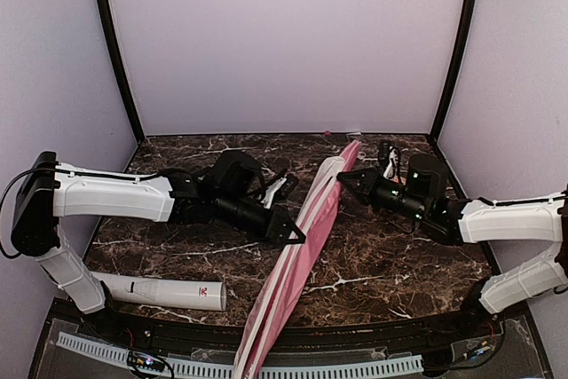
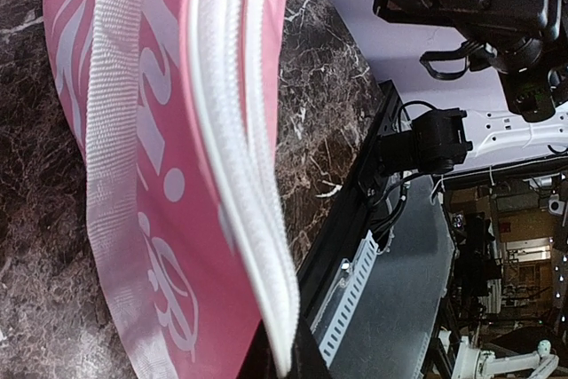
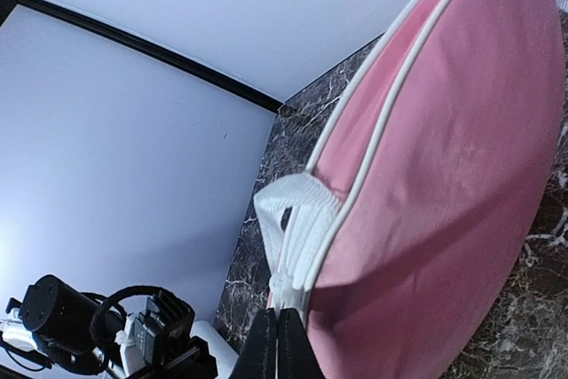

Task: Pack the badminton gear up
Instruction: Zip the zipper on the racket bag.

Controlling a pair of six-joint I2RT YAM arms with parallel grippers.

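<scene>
The right gripper (image 3: pixel 278 333) pinched the limp pink racket bag (image 1: pixel 302 246) at its zipper seam (image 3: pixel 297 224), probably the firmest hold. The left gripper (image 1: pixel 291 233) was closed.

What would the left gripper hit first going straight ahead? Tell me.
The pink bag: the left gripper points at its long zipped edge and seems to touch it, though depth is unclear.

white-and-black left arm (image 1: pixel 115 197) stretched rightward, left gripper (image 1: pixel 289 230) at left edge of the long pink racket-shaped fabric bag (image 1: pixel 297 259), closed | right arm (image 1: pixel 510 219) stretched leftward, right gripper (image 3: pixel 278 342) pinched closed on bag's far end
</scene>
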